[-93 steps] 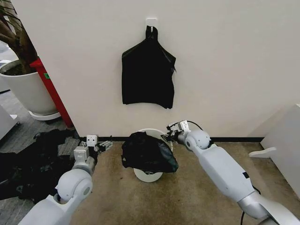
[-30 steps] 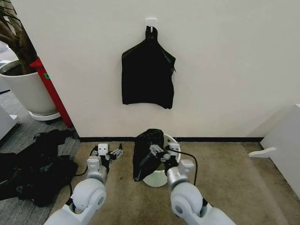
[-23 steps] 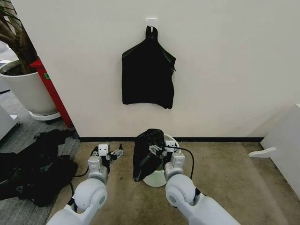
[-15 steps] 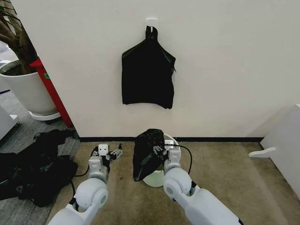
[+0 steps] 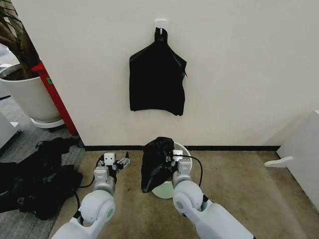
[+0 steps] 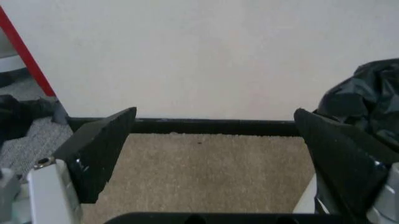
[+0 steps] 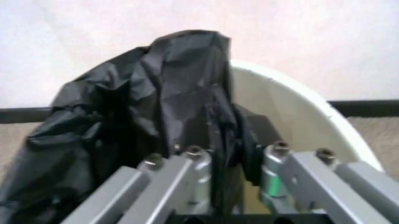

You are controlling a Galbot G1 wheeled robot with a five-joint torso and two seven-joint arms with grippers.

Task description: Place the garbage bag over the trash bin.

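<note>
My right gripper at near rim of trash bin, jaws pinching fold of garbage bag. Bag bunched over bin's left rim, right side uncovered. Step: spreading mouth. Next, likely drag film across rim. My left gripper left of bin, spread, empty.

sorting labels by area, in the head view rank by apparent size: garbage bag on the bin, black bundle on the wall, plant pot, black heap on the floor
1. black heap, though cut off by the frame edge
2. black bundle on the wall
3. plant pot, partly cropped, close to the bundle
4. garbage bag
</note>
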